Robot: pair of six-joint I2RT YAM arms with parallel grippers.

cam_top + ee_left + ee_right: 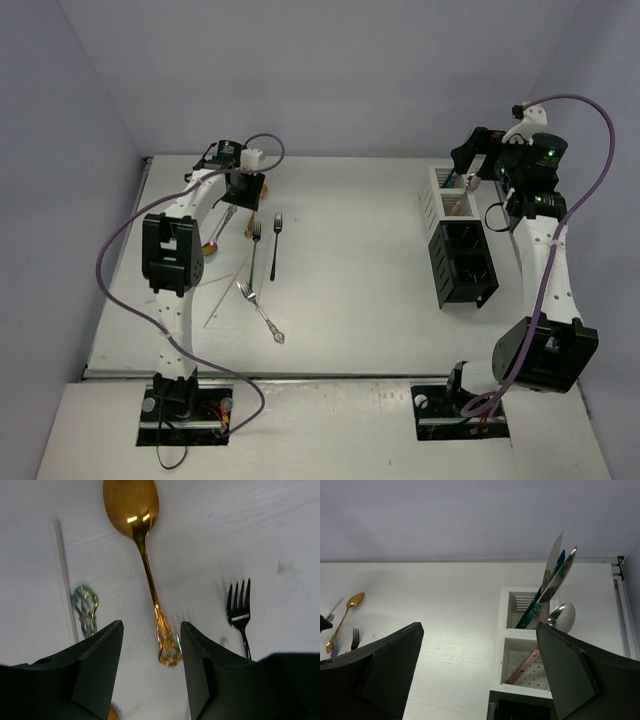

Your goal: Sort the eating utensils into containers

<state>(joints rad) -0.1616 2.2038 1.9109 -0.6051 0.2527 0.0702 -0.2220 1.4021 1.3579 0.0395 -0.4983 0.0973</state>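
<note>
- Nearest the arm bases, an ornate silver fork (262, 312) lies loose on the white table (360, 260). A thin pale stick (228, 288) lies just to its left.
- A little farther out, a slim green-handled fork (255, 250) and a small dark fork (275, 243) lie side by side, not touching.
- On the right, level with these, stands the long black slatted box (462, 262). Its compartments look empty from above.
- Next on the left comes the gold spoon with a scrolled handle (131, 505), flat on the table, bowl pointing away from the left gripper (151, 630).
- The left gripper's jaws stand partway apart, one on each side of the spoon's scrolled end, with bare table visible on both sides of it. Nothing is gripped yet.
- Farthest on the right, the small white slatted box (505, 645) touches the black box's far end. It already holds two blue-green-handled blades (555, 565), a silver spoon (561, 616) and a pinkish handle.
- The right gripper (480, 645) hovers over that box, spread wide and empty.
- Judged step: picking the gold spoon. The next move calls for the jaws to pinch squarely on the thin handle, low enough that it does not slip, then lift and carry it across to a box.
</note>
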